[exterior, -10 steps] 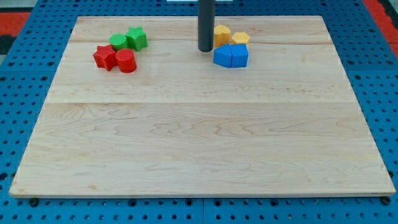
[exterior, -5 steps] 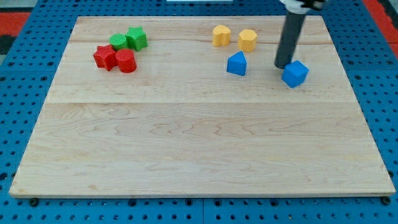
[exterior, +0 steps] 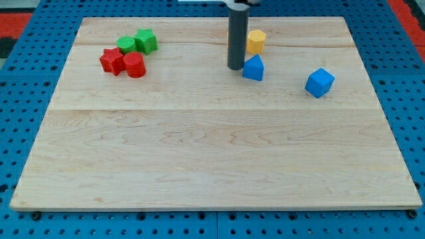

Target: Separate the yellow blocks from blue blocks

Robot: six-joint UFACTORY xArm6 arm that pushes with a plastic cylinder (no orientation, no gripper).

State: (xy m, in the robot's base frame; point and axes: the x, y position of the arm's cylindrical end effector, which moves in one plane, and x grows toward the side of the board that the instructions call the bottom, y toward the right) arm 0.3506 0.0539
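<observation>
My tip point(exterior: 236, 68) rests on the board, touching or nearly touching the left side of a blue block with a pointed top point(exterior: 253, 68). A yellow block point(exterior: 256, 41) sits just above that blue block, to the right of the rod. A blue cube point(exterior: 319, 82) lies apart toward the view's right. Only one yellow block shows; the rod covers the spot left of it.
Two green blocks point(exterior: 138, 42) and two red blocks point(exterior: 123, 62) cluster at the view's upper left on the wooden board point(exterior: 212, 153). Blue pegboard surrounds the board.
The rod has moved left, from beside the blue cube to the left side of the pointed blue block. The left yellow block is now hidden behind the rod.
</observation>
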